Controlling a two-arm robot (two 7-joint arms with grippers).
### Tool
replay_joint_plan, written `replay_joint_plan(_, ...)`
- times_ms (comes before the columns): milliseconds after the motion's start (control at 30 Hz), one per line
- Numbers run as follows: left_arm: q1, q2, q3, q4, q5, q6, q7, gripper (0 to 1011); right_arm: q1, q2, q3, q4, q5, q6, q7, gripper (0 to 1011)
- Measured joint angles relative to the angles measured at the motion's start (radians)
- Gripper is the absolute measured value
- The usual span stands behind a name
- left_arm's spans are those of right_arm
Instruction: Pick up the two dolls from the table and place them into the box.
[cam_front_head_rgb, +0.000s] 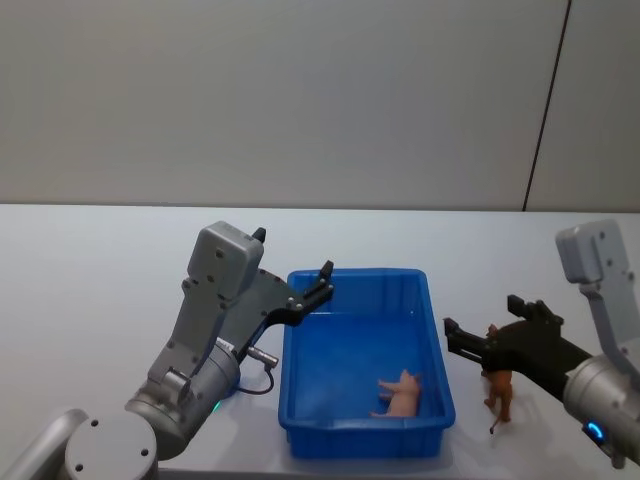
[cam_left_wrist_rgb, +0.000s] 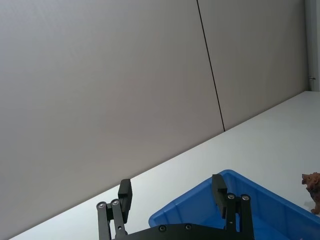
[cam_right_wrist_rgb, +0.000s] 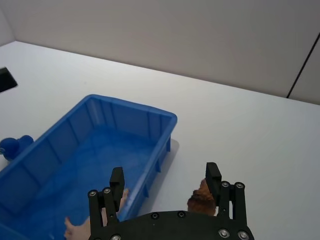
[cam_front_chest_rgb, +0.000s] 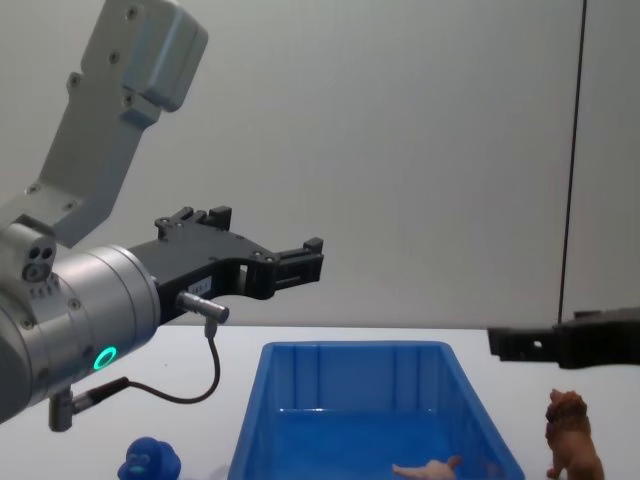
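The blue box (cam_front_head_rgb: 300, 400) stands on the white table (cam_front_head_rgb: 100, 280). A pale pink doll (cam_front_head_rgb: 400, 393) lies inside it near the front right corner. A brown lion doll (cam_front_head_rgb: 499, 390) stands upright on the table just right of the box. My right gripper (cam_front_head_rgb: 478, 322) hovers open over the lion; in the right wrist view the lion (cam_right_wrist_rgb: 200, 201) sits below one finger (cam_right_wrist_rgb: 212, 176). My left gripper (cam_front_head_rgb: 293, 252) is open and empty, raised above the box's left rim. From the chest, the lion (cam_front_chest_rgb: 571, 436) stands under the right arm's black finger (cam_front_chest_rgb: 520, 342).
A blue rounded toy (cam_front_chest_rgb: 148, 462) sits on the table outside the box's left wall, also seen as the blue toy (cam_right_wrist_rgb: 12, 147) in the right wrist view. A plain wall with a dark vertical seam (cam_front_head_rgb: 545, 110) backs the table. Open tabletop lies behind the box.
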Motion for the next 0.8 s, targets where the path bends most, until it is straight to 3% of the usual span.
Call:
replay_joint_plan(367, 0.0, 0.0, 0.0, 0.0, 0.0, 0.0, 0.0, 1001, -0.008, 0.006, 0.003, 0.034, -0.024, 0.005, -0.022, 1001)
replay_joint_plan(800, 0.0, 0.0, 0.0, 0.0, 0.0, 0.0, 0.0, 1001, 0.005, -0.012, -0.007, 0.102, -0.064, 0.024, -0.048, 1001)
